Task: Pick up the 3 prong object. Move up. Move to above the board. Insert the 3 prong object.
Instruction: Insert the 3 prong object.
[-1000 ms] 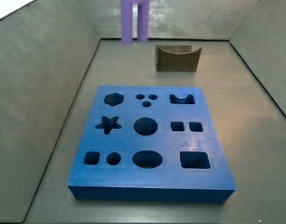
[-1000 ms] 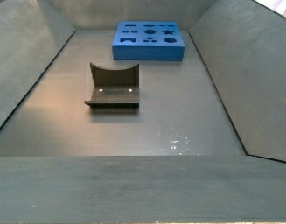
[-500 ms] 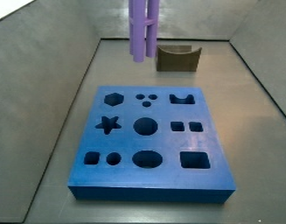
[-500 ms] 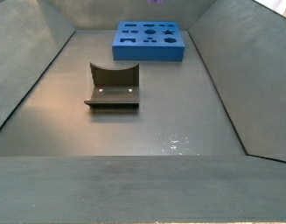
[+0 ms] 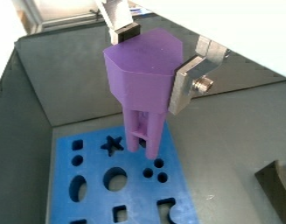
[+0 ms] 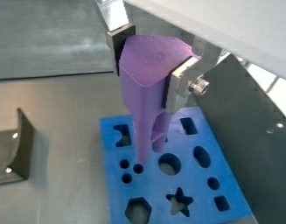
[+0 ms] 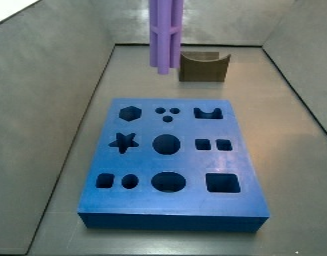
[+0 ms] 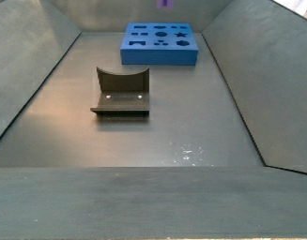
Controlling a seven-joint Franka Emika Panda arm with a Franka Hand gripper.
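The 3 prong object (image 5: 143,83) is purple, with a wide triangular cap and long prongs pointing down. My gripper (image 5: 155,54) is shut on its cap, one silver finger (image 5: 187,77) on each side; both wrist views show this grip, the gripper (image 6: 149,66) around the 3 prong object (image 6: 149,96). In a side view the 3 prong object (image 7: 165,35) hangs in the air from the picture's upper edge, and the gripper itself is out of frame there. The blue board (image 7: 173,165) lies below, its cutouts open; the prong tips hang over the board (image 5: 80,171) near three small round holes (image 5: 158,169).
An olive-brown U-shaped block (image 7: 203,66) stands on the floor beyond the board's far edge, and shows also as the block (image 8: 122,92) in a side view. Sloping grey walls (image 8: 262,66) enclose the grey floor. The board (image 8: 160,44) sits at the far end.
The 3 prong object has come lower and further into the side view, from beside the olive-brown block toward the board. Board and block have not moved.
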